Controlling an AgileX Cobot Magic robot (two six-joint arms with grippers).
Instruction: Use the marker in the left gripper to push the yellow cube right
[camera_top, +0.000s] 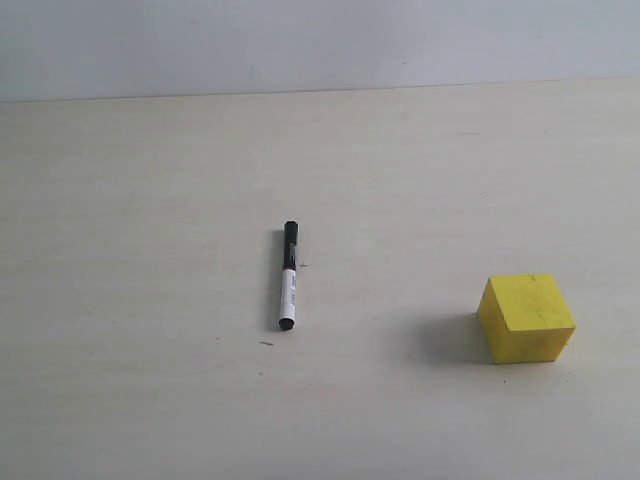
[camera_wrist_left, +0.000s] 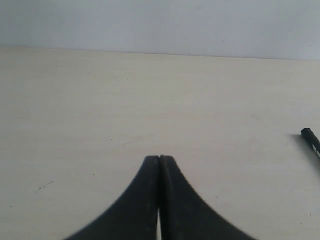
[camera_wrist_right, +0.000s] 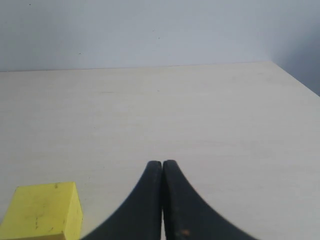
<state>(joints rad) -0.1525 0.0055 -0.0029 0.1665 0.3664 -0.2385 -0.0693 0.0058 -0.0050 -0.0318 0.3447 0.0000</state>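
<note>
The marker (camera_top: 289, 276) lies flat on the pale table (camera_top: 150, 380), left of middle in the exterior view. Its long axis runs almost straight away from that camera, black cap at the far end. Bare tabletop surrounds it. The yellow cube (camera_top: 526, 318) sits well apart to its right, near that view's edge, so the room beyond it is cut off there. The left gripper (camera_wrist_left: 159, 160) has its fingers pressed together on nothing, with only the marker's tip showing beside it. The right gripper (camera_wrist_right: 162, 164) is likewise clenched and empty, the cube partly cropped nearby
</note>
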